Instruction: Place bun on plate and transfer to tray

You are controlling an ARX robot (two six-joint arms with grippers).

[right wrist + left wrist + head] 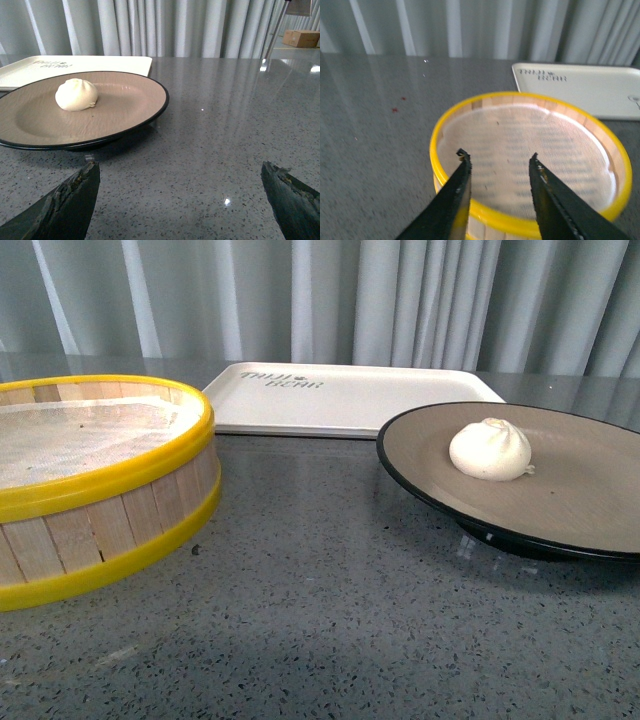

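Bun (490,449): on the plate (590,495), right side.
Tray (350,400): far, behind the plate.
Left gripper (498,155): jaws apart, empty, over the steamer basket (470,207).
Right gripper (180,167): spread wide, empty.

grey speckled table (350,620), steamer basket (110,530), tray (380,405), plate (590,500)

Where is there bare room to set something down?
The counter in front, between the steamer basket and the plate, is bare. So is the tray. It is crowded at the back, where those three close in; the bun occupies the plate.
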